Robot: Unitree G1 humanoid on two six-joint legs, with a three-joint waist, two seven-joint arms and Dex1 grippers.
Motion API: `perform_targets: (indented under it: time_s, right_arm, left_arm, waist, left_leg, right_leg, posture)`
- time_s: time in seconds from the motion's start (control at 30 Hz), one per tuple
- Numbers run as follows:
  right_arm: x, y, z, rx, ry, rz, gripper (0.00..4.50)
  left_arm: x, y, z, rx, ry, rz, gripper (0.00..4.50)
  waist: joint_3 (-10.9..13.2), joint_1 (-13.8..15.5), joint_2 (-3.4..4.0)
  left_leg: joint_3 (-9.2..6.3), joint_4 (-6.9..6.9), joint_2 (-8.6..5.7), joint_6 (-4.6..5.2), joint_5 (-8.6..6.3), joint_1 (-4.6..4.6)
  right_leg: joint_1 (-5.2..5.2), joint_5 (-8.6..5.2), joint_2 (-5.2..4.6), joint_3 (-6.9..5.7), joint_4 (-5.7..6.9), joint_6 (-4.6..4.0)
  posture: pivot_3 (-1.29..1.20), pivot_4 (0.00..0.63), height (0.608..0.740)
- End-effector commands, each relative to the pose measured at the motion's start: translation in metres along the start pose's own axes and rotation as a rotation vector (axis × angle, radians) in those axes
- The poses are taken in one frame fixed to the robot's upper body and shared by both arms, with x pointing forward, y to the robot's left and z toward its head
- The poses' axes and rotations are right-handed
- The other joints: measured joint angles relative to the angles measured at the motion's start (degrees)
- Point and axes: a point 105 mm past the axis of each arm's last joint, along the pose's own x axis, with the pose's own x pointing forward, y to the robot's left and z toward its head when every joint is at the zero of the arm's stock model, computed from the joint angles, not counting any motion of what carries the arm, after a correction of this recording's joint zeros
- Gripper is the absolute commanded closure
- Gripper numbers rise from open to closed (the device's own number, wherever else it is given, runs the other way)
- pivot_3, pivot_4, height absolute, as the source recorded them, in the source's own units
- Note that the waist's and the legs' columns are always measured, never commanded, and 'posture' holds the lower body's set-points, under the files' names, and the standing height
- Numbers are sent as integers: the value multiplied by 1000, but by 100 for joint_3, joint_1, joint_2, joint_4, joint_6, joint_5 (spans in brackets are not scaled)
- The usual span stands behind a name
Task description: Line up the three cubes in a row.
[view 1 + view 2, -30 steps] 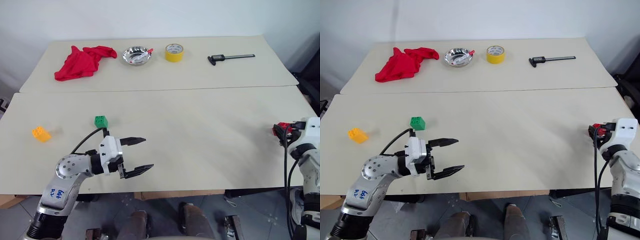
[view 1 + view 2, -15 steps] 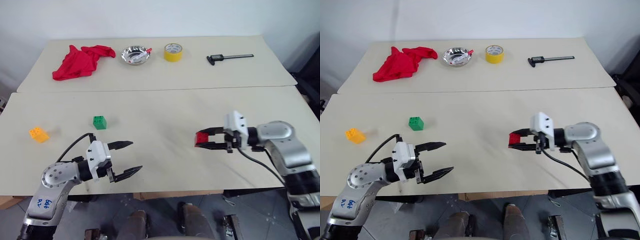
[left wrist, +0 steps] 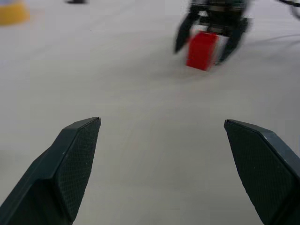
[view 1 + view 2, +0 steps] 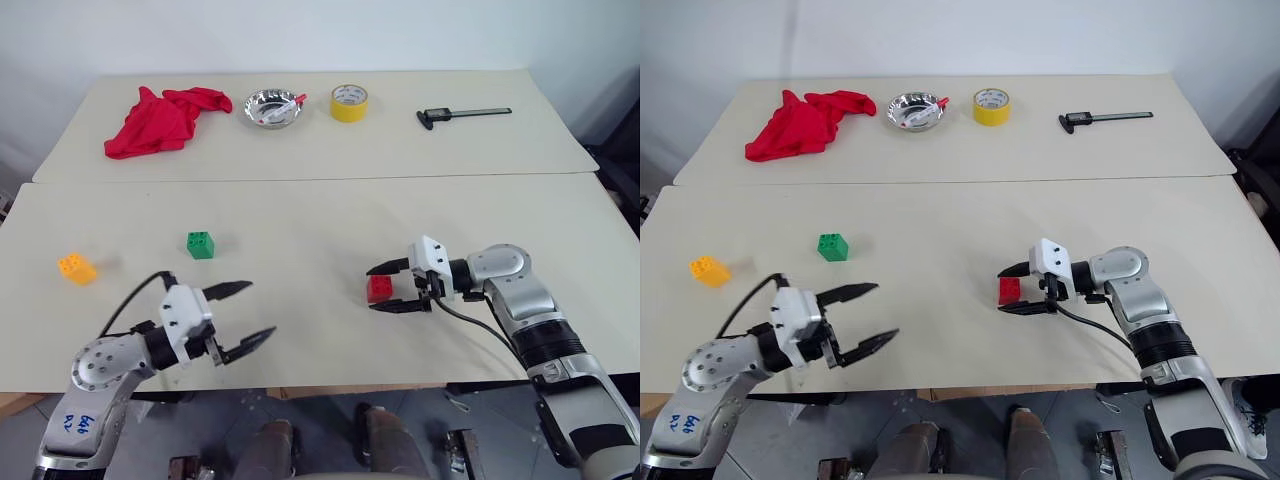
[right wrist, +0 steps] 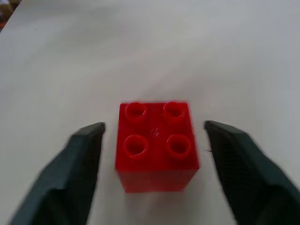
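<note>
The red cube (image 4: 380,288) rests studs-up on the near table, right of centre. My right gripper (image 4: 386,289) is open around it, with a gap between each finger (image 5: 84,159) and the cube (image 5: 157,144). The green cube (image 4: 200,244) stands left of centre, and the orange-yellow cube (image 4: 77,268) lies further left, near the table's left side. My left gripper (image 4: 258,310) is open and holds nothing. It hovers near the front edge, below and a little to the right of the green cube, pointing towards the red cube (image 3: 202,49).
On the far table lie a red cloth (image 4: 160,118), a metal bowl (image 4: 273,108), a yellow tape roll (image 4: 348,103) and a black caliper (image 4: 460,115). A seam (image 4: 300,180) divides the two tables.
My right arm brought the red cube from the table's right edge towards the middle, and its fingers have opened off the cube. My left gripper drifted left, still open.
</note>
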Motion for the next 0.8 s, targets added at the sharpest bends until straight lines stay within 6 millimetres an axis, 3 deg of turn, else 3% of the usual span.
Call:
perform_targets:
  time_s: [0.03, 0.13, 0.2, 0.27, 0.33, 0.4, 0.57, 0.73, 0.8]
  right_arm:
    - [-22, -7, 32, -125, -91, -38, 48]
    - [-31, -3, 46, -172, -193, -59, 48]
    - [-45, 3, 55, -168, -364, -109, 48]
    - [-52, 8, 48, -131, -411, -134, 48]
    - [-59, 9, 30, -110, -401, -175, 48]
    - [-64, 10, 20, -128, -398, -191, 48]
    - [-71, 2, 21, -109, -399, -249, 48]
    - [-71, 4, 17, -89, -368, -242, 48]
    - [-69, 8, 18, -88, -367, -222, 48]
  left_arm:
    - [-24, 17, 10, 22, -55, 193, 0]
    - [-55, 30, 2, -27, -69, 407, 0]
    - [-101, 36, -18, -75, -42, 691, 0]
    - [-131, 35, -32, -106, -23, 888, 0]
    - [-144, 27, -42, -123, -2, 991, 0]
    - [-140, 19, -45, -168, -18, 1001, 0]
    - [-101, 18, -33, -181, -64, 922, 0]
    - [-53, 42, -23, -210, -95, 938, 0]
    - [-38, 54, -29, -218, -44, 979, 0]
  waist:
    - [0, -4, 0]
    - [0, 3, -1]
    - [-1, -16, -1]
    - [1, 7, -4]
    - [4, 34, -11]
    - [6, 91, -14]
    - [6, 135, -14]
    - [4, 150, -16]
    - [4, 147, -16]
  left_leg:
    - [0, -1, 0, 0, -2, 0]
    - [-1, -1, 2, 1, -5, 0]
    - [0, -2, 5, 0, -7, -1]
    - [1, -3, 15, -2, -18, 3]
    - [2, 1, 13, 0, -19, 1]
    - [3, 10, 2, 9, -16, 4]
    - [6, 10, -7, 14, -13, 18]
    - [7, 10, -4, 5, -11, 17]
    - [9, 10, -4, 5, -10, 17]
  right_leg:
    - [0, 0, -1, 0, -2, 0]
    - [3, 0, 0, -2, -8, 0]
    - [4, 0, 1, -2, -11, 0]
    - [9, 0, 12, -2, -18, 0]
    - [10, -1, 9, -3, -21, -1]
    - [18, 0, -1, -4, -34, 0]
    - [28, 8, -17, 13, -27, 5]
    - [19, 8, -3, 21, -14, 4]
    - [18, 9, 3, 11, -5, 5]
  posture:
    - [0, 150, 740]
    - [0, 150, 740]
    - [0, 150, 740]
    - [0, 150, 740]
    - [0, 150, 740]
    - [0, 150, 740]
    - [0, 150, 740]
    - [0, 150, 740]
    - [0, 150, 740]
